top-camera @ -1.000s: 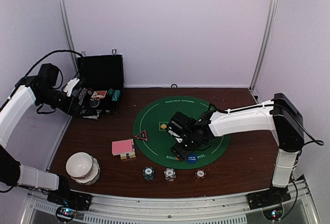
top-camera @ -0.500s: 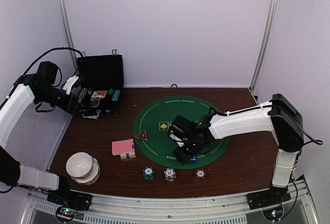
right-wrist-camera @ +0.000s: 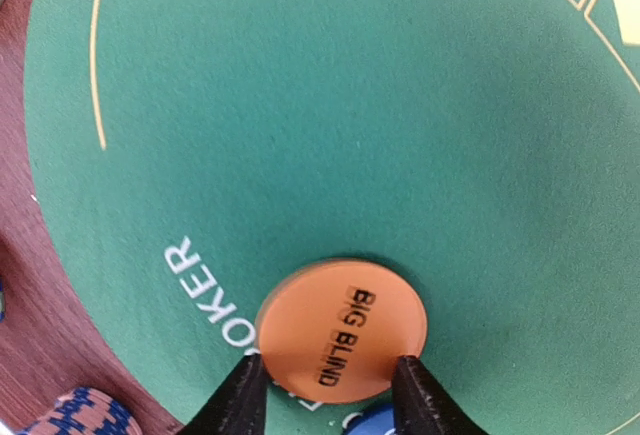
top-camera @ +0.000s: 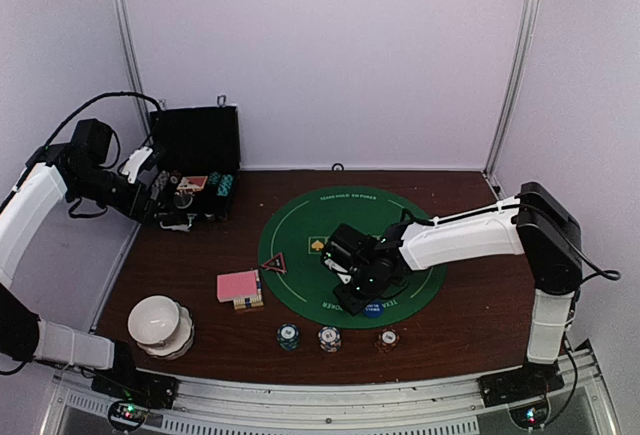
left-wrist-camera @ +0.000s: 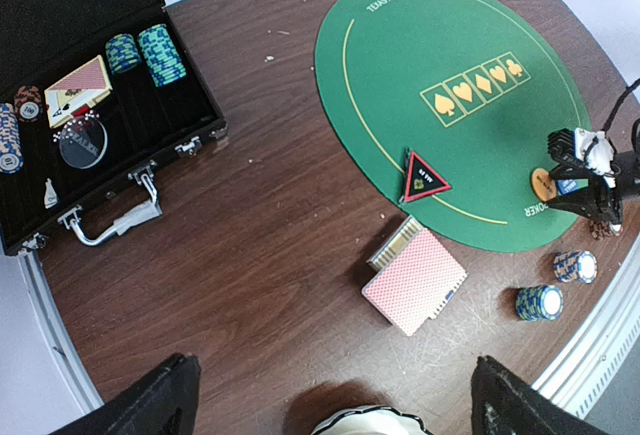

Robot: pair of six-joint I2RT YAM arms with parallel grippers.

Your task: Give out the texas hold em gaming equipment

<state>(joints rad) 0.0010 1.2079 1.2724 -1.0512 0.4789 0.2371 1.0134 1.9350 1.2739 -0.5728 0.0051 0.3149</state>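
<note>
**Right hand on the Big Blind button**

The right hand [right-wrist-camera: 325, 365] is down on the green mat [right-wrist-camera: 300, 105], near its front edge, w/ a finger on each side of the orange button [right-wrist-camera: 342, 332]. It looks pinched on the rim, and the button lies flat on the felt. A blue button [right-wrist-camera: 378, 421] peeks out just beside it. The left hand [left-wrist-camera: 332, 380] hangs released, fingers wide w/ nothing btwn them, above the bench [left-wrist-camera: 270, 215] near the black case [left-wrist-camera: 70, 5].

Step in hand, I'd say: setting out the blind buttons. The next move needs a firm hold on that thin rim, then a lift or slide to a player's spot w/o bumping the blue one.

Three chip stacks [top-camera: 329, 338] sit in a row on the bench in front of the mat. The pink cards [left-wrist-camera: 415, 281] lie just off the mat's left edge, w/ the triangle marker [left-wrist-camera: 424, 176] on the mat next to them. There are more chips [left-wrist-camera: 150, 52] in the case, so probably plenty left to hand out.

Writing: the button says "BIG BLIND" in black. The mat rim reads "TEXAS HOLD'EM POKER" in white, plus five boxed suit symbols. The marker's lettering is too small to read.
</note>
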